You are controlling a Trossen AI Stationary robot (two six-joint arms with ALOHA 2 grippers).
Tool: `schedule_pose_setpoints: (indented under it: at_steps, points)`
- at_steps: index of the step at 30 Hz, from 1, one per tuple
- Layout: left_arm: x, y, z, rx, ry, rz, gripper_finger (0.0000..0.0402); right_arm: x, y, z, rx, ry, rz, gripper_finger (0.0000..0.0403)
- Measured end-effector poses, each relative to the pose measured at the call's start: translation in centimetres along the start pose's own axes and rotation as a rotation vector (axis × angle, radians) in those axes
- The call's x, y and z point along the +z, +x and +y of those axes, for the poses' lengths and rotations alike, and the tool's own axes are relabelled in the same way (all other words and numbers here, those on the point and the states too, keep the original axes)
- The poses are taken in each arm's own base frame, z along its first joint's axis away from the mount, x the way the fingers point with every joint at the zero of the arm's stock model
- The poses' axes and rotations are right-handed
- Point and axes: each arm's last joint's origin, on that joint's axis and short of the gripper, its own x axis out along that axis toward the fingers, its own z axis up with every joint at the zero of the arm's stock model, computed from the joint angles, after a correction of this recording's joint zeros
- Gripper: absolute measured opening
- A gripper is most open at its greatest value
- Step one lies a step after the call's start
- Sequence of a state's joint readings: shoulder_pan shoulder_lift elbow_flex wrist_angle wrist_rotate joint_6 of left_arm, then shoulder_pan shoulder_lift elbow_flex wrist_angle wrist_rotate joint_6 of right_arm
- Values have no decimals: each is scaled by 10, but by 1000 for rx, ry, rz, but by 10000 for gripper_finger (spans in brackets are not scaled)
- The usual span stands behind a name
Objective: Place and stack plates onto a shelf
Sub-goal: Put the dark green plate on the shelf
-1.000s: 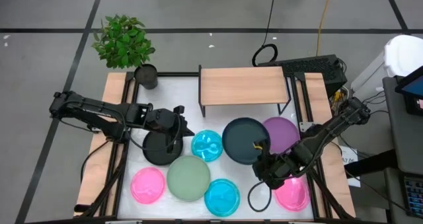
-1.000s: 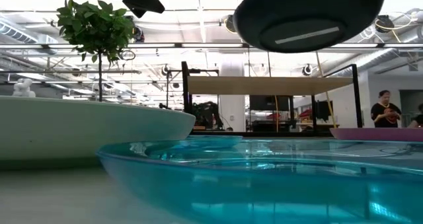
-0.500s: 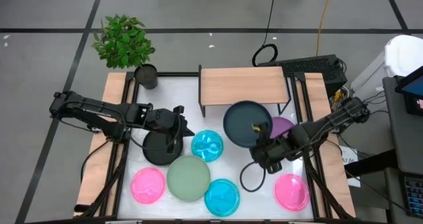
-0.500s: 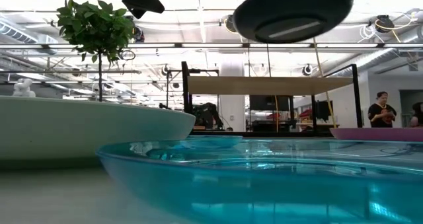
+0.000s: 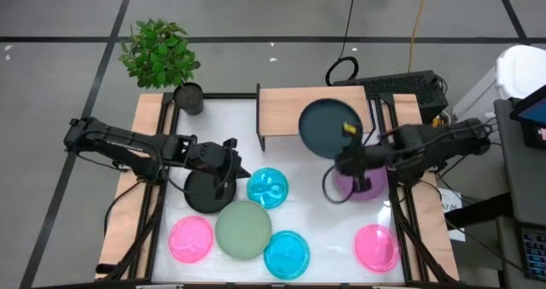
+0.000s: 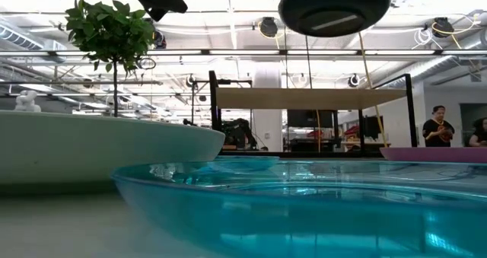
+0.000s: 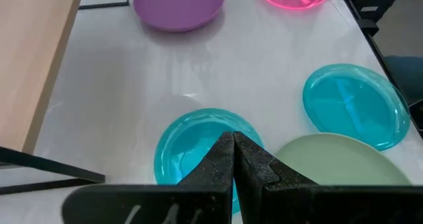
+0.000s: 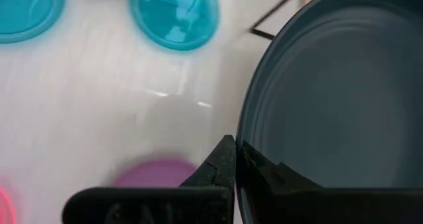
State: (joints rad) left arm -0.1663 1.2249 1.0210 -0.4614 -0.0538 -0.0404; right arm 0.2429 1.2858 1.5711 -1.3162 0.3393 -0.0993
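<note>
My right gripper [image 5: 345, 142] is shut on a dark teal plate [image 5: 328, 129], carried in the air over the right half of the wood-topped shelf [image 5: 290, 108]. The low view shows the plate's underside [image 6: 335, 8] high above the shelf top [image 6: 304, 98]. My left gripper [image 5: 230, 165] is shut and hovers over the right edge of the black plate [image 5: 200, 191]. Flat on the table lie two cyan plates [image 5: 267, 187] [image 5: 286, 254], a sage one [image 5: 243, 229], two pink ones [image 5: 189, 239] [image 5: 376, 246] and a purple one [image 5: 365, 180], partly under my right arm. My right gripper pinches the teal plate's rim [image 8: 241, 141] between its two fingers [image 8: 221, 164], at the edge nearest the table's front. It comes steeply down from the right. The plate is lifted clear, hollow side up and about level.
A small dark pot [image 5: 188, 97] with a green plant [image 5: 159, 52] stands at the far left corner. Wooden strips [image 5: 128, 204] run along both table sides. A keyboard [image 5: 401, 84] lies behind the shelf. A person [image 6: 440, 129] stands in the room beyond.
My right gripper has carried the teal plate up and toward the far edge, from over the table's middle to above the shelf's right half. The pink plate at the near right has come out from under the arm. My left arm has kept still.
</note>
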Motion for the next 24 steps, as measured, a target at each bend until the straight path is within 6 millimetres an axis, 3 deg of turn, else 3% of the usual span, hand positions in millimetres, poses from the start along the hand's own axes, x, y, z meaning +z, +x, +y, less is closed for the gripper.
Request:
schedule_pose_setpoints:
  at_steps: [4,13,24]
  points:
    - [2,0,-1,-2,12,-18,4,-10,-4,-19,-38,8,7,0]
    - [5,0,-1,-3,8,-52,4,-22,7,-55,-98,65,94,0]
    - [5,0,-1,-3,4,-47,4,-43,52,-70,-62,123,179,0]
